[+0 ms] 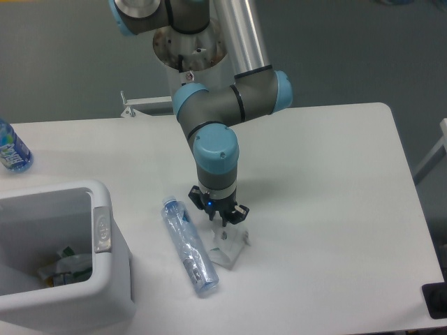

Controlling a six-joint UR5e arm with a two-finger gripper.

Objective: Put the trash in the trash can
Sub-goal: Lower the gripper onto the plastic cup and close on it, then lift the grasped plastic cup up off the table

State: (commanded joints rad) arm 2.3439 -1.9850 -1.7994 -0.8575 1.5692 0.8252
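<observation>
The trash is two items on the white table. A long clear plastic bottle [190,246] with a blue cap lies diagonally beside the trash can [105,279]. A small clear packet [229,246] lies just right of the bottle. My gripper [219,222] points straight down over the packet's far end, its fingertips at or just above the plastic. The jaws stand a little apart on either side of that end, and I see nothing gripped between them. The trash can is a large white bin at the lower left, with a grey oval mark on its right rim.
A bluer bottle [12,148] with a blue-green label lies at the table's left edge. Some scraps [66,266] lie inside the trash can. A dark object [436,300] sits at the table's lower right corner.
</observation>
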